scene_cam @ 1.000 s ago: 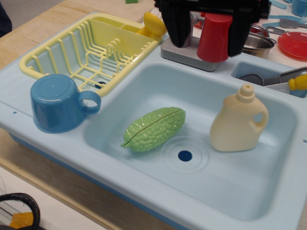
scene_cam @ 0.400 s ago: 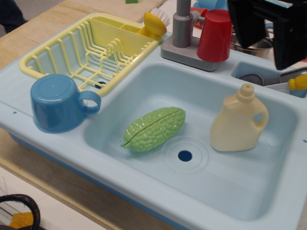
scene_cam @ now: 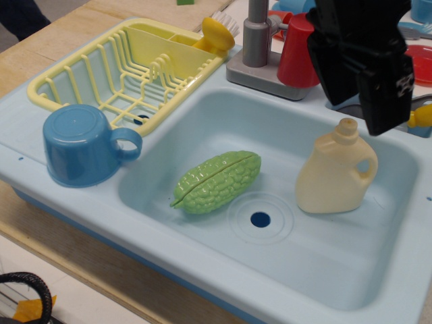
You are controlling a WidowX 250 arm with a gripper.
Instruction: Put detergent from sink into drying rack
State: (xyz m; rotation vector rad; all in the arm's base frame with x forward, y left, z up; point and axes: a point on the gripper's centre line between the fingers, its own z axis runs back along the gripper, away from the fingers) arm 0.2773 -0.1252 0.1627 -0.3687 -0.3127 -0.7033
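The cream-beige detergent (scene_cam: 334,177) stands upright in the right part of the light-blue sink (scene_cam: 223,118), handle to the right. My black gripper (scene_cam: 360,115) hangs open and empty just above and behind the detergent's cap, not touching it. The pale-yellow drying rack (scene_cam: 101,74) sits at the back left of the sink unit and holds no detergent.
A bumpy green gourd (scene_cam: 217,181) lies in the sink beside the drain hole (scene_cam: 260,219). A blue cup (scene_cam: 84,145) lies on the left rim. A grey faucet post (scene_cam: 255,34), a red cup (scene_cam: 297,57) and a yellow brush (scene_cam: 216,34) stand behind the sink.
My gripper has moved from above the faucet to the right, then down toward the detergent's cap. The detergent and the other things have not moved.
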